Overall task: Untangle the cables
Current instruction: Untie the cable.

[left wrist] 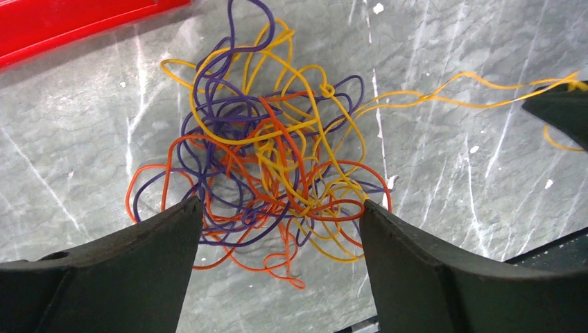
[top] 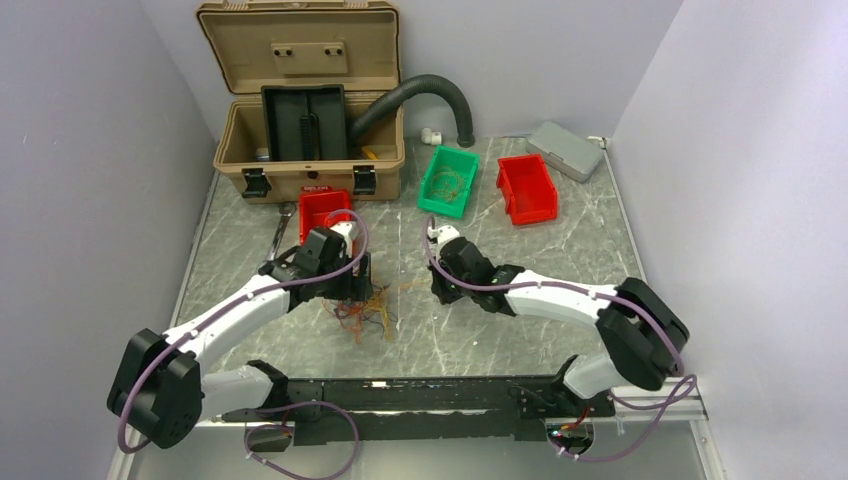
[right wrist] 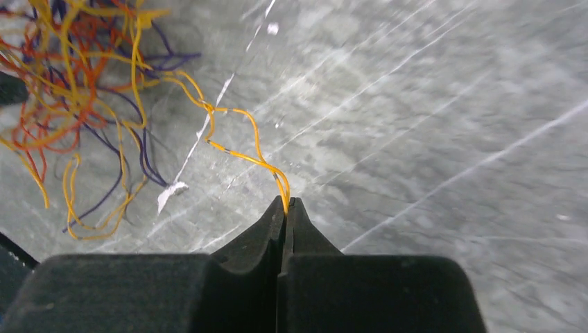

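Close to the arm bases, a black rail [top: 430,400] runs along the near edge of the table [top: 560,260]. A little further in, the cables [left wrist: 270,159] lie in a messy heap on the table. They are yellow, orange and purple wires all looped through each other, and it is too hard to tell which wire goes under which. The left gripper [left wrist: 281,211] hangs over the heap with its two fingers wide apart, one on each side, holding nothing. Seen from above, it hides part of the heap. One yellow strand [right wrist: 236,149] stretches out from the heap to the right gripper [right wrist: 286,202], whose fingers are pinched tight on its end. Behind the left arm, a red bin [top: 322,208] is half hidden. Further back stand a green bin [top: 448,180] with something thin inside, a second red bin [top: 526,188] and a grey case [top: 566,150]. Farthest off is an open tan box [top: 310,110] with a black hose [top: 430,90] curving beside it
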`<state>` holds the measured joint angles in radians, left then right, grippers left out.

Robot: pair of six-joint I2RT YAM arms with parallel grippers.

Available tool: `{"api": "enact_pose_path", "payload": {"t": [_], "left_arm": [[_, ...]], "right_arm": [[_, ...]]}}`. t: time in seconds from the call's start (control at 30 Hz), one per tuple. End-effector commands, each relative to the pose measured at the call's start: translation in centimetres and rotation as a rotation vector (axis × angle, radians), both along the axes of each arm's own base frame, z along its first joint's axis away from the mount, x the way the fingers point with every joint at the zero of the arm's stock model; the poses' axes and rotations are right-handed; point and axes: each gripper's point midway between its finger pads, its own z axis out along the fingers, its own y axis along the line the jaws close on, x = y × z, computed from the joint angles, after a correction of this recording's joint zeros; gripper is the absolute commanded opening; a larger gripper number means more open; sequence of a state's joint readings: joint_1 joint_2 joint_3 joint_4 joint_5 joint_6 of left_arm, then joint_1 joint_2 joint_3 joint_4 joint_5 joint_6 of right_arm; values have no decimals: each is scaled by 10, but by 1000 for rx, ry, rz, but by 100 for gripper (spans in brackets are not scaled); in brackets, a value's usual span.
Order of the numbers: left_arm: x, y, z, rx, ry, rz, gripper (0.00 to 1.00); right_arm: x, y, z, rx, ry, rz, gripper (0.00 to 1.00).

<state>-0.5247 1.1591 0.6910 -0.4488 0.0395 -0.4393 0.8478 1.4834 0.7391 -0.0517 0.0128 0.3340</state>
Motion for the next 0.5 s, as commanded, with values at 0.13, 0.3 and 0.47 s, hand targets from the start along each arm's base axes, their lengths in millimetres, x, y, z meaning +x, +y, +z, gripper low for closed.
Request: {"api": "enact_pose_path", "payload": {"t": [0.13, 0.3, 0.47], "left_arm": [[5, -14, -3, -64, 5, -16, 82], [6, -14, -3, -55, 9, -17, 76], [7, -19, 1, -73, 13, -34, 65]], "right_arm": [[21, -26, 38, -22, -140, -133, 0], [20, -28, 41, -23, -145, -132, 0], [9, -14, 39, 9, -108, -29, 0]]}}
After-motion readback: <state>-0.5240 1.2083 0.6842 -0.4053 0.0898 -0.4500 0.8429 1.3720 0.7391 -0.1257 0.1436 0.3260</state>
